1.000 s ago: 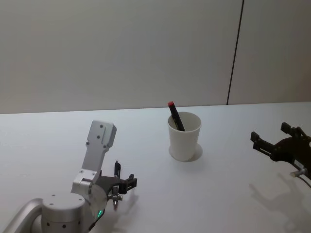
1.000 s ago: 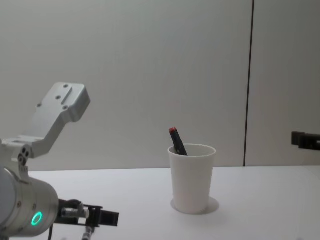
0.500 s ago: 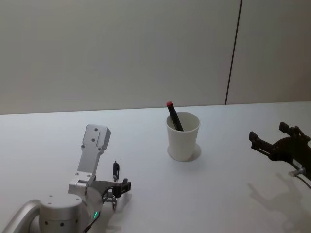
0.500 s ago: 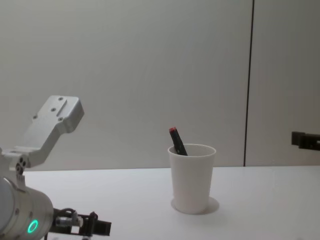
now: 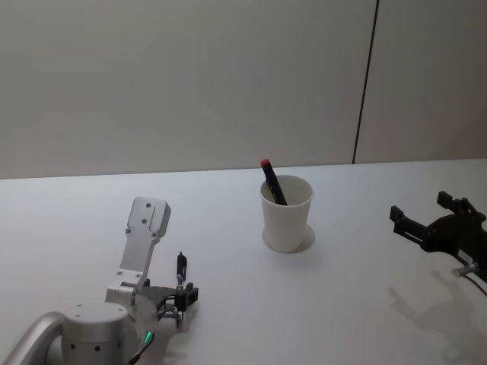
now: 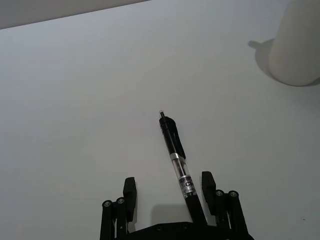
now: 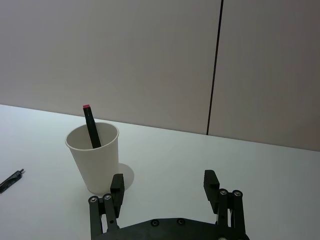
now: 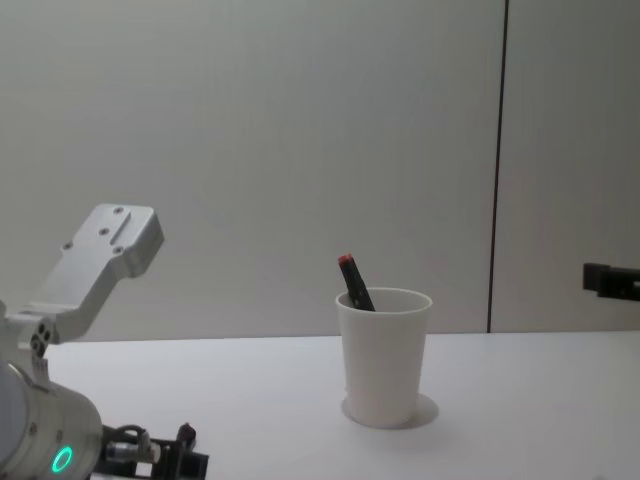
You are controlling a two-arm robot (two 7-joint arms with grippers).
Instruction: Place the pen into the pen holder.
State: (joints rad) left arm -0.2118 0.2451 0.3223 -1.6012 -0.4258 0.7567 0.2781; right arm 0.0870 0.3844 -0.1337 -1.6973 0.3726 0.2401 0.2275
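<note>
— On the table (image 5: 342, 304), how does the pen (image 6: 175, 150) lie?
— Flat, its long axis pointing straight out from the left gripper (image 6: 168, 182), between its wide-spread fingers (image 6: 129, 187).
— And the pen holder (image 5: 287, 220)?
— Upright, well apart from the pen, with a red-tipped pen (image 5: 272, 182) inside. The right gripper (image 7: 164, 179) hovers, spread wide.

The left arm (image 5: 144, 228) is gleaming silver-grey, its green ring light (image 8: 62, 459) glowing. The left gripper (image 6: 168, 181) and right gripper (image 7: 164, 177) are looking black, studded with screws (image 6: 106, 203).

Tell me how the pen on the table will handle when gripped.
The pen looks slim and rigid: probably light, stiff. Its round barrel lies on the smooth table, so it may roll if nudged. Its glossy clear section might slip in the open left gripper.
</note>
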